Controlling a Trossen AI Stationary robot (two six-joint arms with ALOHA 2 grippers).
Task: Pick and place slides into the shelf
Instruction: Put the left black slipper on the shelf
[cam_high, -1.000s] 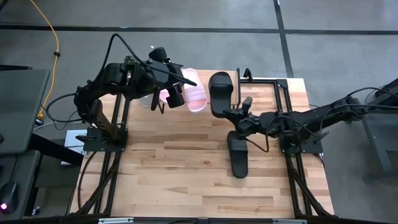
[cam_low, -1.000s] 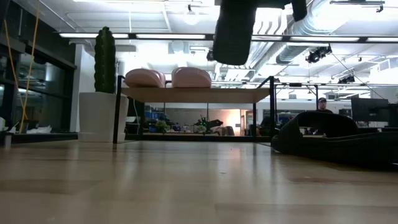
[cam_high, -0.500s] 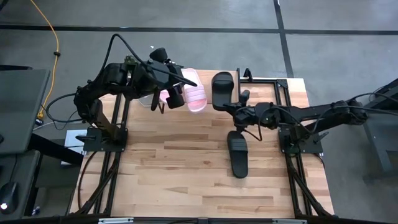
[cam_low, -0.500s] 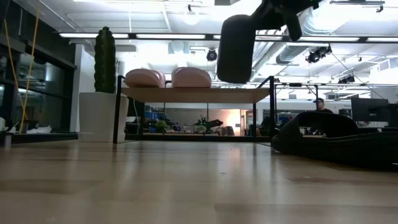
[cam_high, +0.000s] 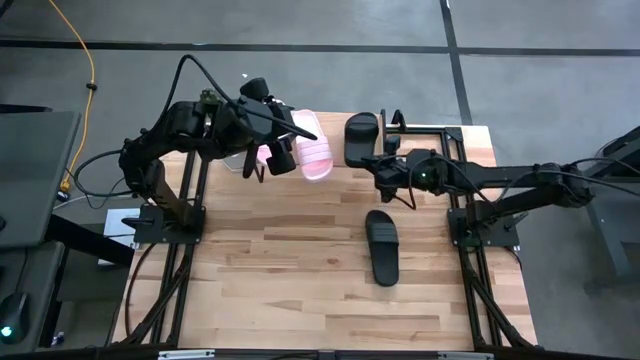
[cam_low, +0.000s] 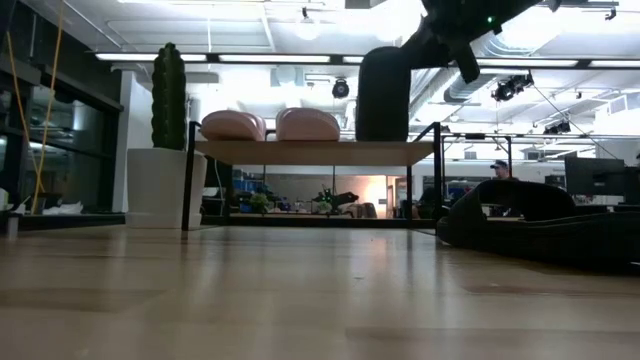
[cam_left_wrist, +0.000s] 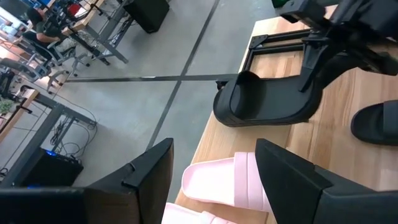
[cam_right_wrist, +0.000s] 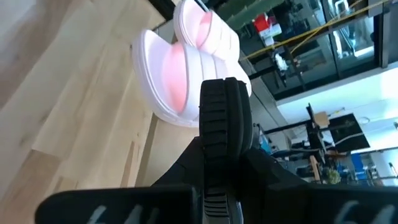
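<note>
The right gripper (cam_high: 383, 166) reaches in over the far side of the table (cam_high: 300, 270) and pinches a black slide (cam_high: 360, 138) by its edge; in the right wrist view the two dark fingers (cam_right_wrist: 186, 163) press tight against either side of the slide's ribbed rim (cam_right_wrist: 222, 118), with nothing but that rim between them. In the low view this slide (cam_low: 384, 93) hangs on end above the wooden top of the shelf (cam_low: 312, 152), its lower end at or just over the board; whether it touches cannot be told. From above it lies just beside the pink pair, toward the right arm. The two pale pink slides (cam_low: 270, 125) sit side by side on the shelf top, with a small gap between them, near the end where the cactus pot (cam_low: 165, 185) stands. The other black slide (cam_high: 381, 246) lies flat on the table, well apart from the shelf and nearer the front edge. The left gripper (cam_left_wrist: 214, 180) hangs over the pink slides (cam_left_wrist: 233, 186) at the shelf's left end, its fingers (cam_left_wrist: 146, 177) about half open and holding nothing.
</note>
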